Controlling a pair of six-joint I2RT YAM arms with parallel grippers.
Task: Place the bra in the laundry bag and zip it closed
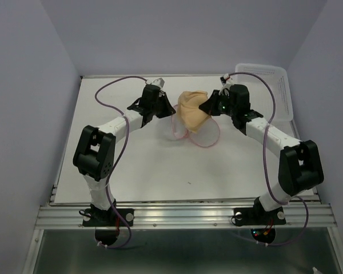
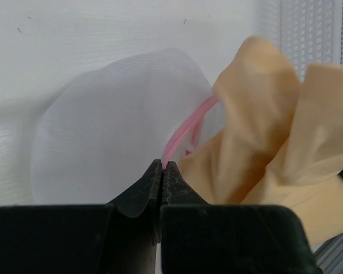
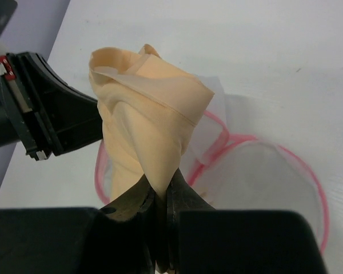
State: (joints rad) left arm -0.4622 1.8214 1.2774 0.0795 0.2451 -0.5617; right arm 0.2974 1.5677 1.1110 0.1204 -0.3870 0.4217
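The peach-beige bra (image 1: 193,109) hangs bunched at the back middle of the table, also in the right wrist view (image 3: 148,123) and the left wrist view (image 2: 263,131). My right gripper (image 1: 208,106) is shut on a fold of it (image 3: 162,191). The translucent white mesh laundry bag (image 1: 201,132) with pink rims lies under and in front of the bra (image 3: 263,171). My left gripper (image 1: 167,107) is shut on the bag's pink rim (image 2: 163,165), and the bag's mesh (image 2: 114,125) spreads out to its right.
A rigid white perforated basket (image 1: 274,85) stands at the back right corner, behind my right arm, and shows in the left wrist view (image 2: 308,34). The white tabletop (image 1: 160,171) extends toward the near edge.
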